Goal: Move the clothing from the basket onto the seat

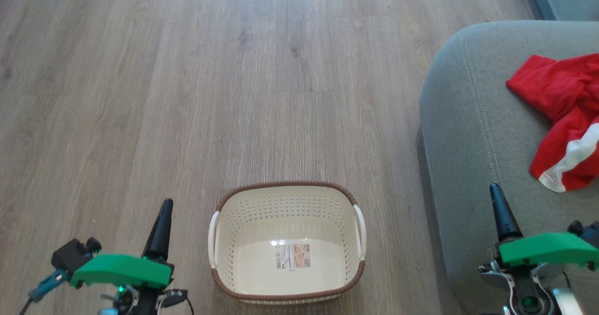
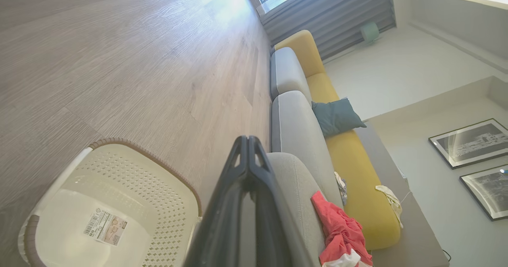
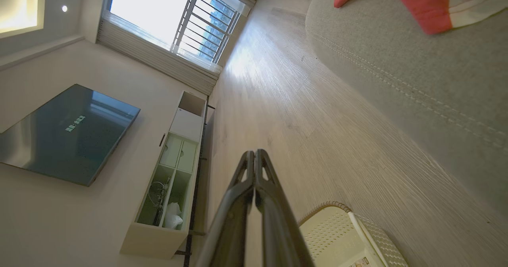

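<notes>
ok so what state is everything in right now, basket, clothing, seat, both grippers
basket: upright on the floor, empty but for its label
clothing: crumpled on the seat
seat: bearing the clothing
left gripper: shut, holding nothing
right gripper: shut, holding nothing

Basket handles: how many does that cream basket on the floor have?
2. One white handle sits on the basket's left side, the other on its right side. None seems hidden.
</notes>
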Tool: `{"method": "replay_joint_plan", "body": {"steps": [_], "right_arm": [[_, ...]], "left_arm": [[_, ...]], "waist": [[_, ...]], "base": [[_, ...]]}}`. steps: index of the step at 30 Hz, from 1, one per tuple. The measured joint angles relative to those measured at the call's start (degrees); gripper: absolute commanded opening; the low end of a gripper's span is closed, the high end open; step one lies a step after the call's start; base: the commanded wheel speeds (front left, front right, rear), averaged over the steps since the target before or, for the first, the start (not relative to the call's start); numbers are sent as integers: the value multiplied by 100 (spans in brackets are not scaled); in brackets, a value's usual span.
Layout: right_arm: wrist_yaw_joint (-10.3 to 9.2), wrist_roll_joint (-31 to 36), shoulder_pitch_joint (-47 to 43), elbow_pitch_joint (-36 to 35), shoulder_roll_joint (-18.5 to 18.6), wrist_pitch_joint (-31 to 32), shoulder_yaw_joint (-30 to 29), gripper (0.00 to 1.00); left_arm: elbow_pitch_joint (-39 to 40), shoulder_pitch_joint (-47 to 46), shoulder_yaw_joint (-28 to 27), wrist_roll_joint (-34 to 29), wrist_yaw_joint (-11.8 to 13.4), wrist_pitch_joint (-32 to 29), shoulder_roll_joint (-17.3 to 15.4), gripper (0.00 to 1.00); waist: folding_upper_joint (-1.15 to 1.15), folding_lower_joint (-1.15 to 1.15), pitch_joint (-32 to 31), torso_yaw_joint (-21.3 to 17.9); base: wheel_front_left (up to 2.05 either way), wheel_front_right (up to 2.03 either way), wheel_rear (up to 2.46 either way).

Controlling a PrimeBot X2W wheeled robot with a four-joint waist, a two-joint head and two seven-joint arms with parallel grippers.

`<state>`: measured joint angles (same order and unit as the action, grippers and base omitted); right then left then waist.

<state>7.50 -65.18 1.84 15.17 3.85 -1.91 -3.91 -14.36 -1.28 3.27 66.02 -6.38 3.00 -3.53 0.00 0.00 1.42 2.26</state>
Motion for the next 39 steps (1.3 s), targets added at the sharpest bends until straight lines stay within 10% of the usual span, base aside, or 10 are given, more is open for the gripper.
{"method": "replay_joint_plan", "body": {"steps": [39], "right_arm": [[-1,-2237,122,60,-40,655,-298,0]], "left_arm": [[-104,-122,-508,2286,-53,-655,1,0]], "waist": [[0,0,-105,-192]], "base": [[0,0,0]]}}
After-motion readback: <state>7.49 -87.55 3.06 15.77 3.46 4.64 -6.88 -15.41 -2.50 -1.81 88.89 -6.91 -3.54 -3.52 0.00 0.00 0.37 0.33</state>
